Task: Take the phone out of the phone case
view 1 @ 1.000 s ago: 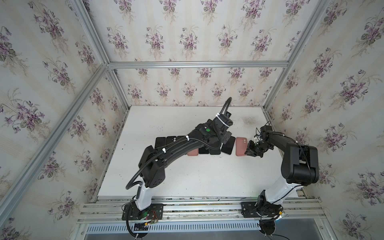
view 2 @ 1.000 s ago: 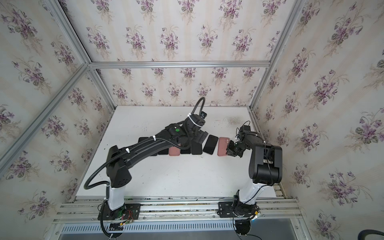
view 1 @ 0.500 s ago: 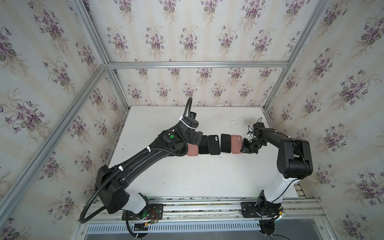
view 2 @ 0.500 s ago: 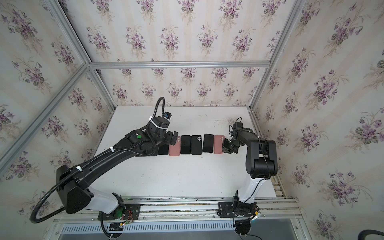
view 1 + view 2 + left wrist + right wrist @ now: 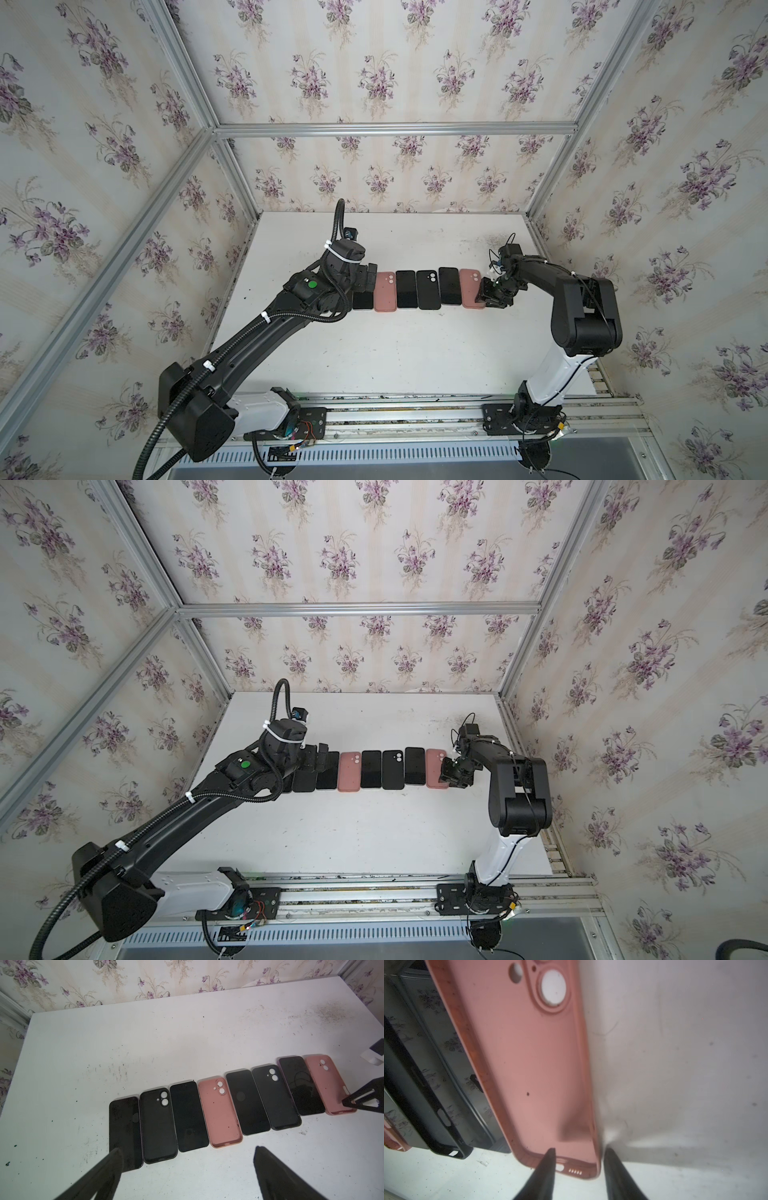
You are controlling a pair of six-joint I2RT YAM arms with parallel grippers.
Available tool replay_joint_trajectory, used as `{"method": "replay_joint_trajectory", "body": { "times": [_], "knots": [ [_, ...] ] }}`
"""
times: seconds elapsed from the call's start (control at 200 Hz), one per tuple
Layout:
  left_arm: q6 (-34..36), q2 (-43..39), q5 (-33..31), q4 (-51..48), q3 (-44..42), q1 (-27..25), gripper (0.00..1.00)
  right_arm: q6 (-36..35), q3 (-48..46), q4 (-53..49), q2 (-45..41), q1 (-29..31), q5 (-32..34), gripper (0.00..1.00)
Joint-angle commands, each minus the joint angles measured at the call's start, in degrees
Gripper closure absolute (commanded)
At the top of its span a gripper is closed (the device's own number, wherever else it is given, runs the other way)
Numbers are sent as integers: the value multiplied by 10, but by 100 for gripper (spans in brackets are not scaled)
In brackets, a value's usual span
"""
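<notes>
The empty pink case (image 5: 525, 1053) lies at the right end of the row (image 5: 428, 289), a dark phone (image 5: 449, 286) just beside it; the right claw (image 5: 581, 1153) straddles its corner rim, jaws parted, gripping nothing; it should back straight off without snagging that rim; the left claw (image 5: 188, 1148) hangs wide open.

In both top views the left arm (image 5: 266, 332) is hiding the leftmost phone (image 5: 124, 1126) from us, and the right gripper (image 5: 482, 293) is covering the near corner of the end pink case (image 5: 469, 282). In the right wrist view we are losing that case's camera end and most of a black case (image 5: 425, 1101) past the picture's edges.
</notes>
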Motion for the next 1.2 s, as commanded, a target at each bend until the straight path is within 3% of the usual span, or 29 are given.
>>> {"method": "replay_joint_trajectory", "body": {
  "times": [0.0,0.19,0.325,0.36,0.495,0.595,0.705,0.78,0.864,0.979,1.074,1.194],
  "knots": [
    [-20,-15,-8,9,-12,14,0,-15,-5,18,-29,0,34,33],
    [-27,-85,-21,10,-44,62,0,-30,-58,99,-137,0,53,24],
    [-24,-146,-29,35,-89,115,0,-45,-127,189,-261,0,60,11],
    [-23,-169,-34,52,-109,128,0,-48,-159,232,-306,0,66,1],
    [-5,-252,-52,166,-229,219,0,-63,-323,458,-462,0,93,0],
    [10,-304,-37,303,-346,307,0,-75,-435,633,-514,0,114,0],
    [75,-311,38,476,-465,382,0,-79,-460,651,-485,0,121,0],
    [118,-283,25,551,-507,387,0,-75,-486,704,-447,1,121,0],
    [119,-241,72,593,-524,401,0,-74,-508,785,-393,5,129,0],
    [105,-169,128,734,-558,402,0,-87,-511,894,-311,20,131,0],
    [125,-93,192,828,-556,397,0,-152,-469,873,-271,50,144,0],
    [157,2,255,870,-527,388,0,-155,-489,1052,-141,53,163,0]
  ]
}}
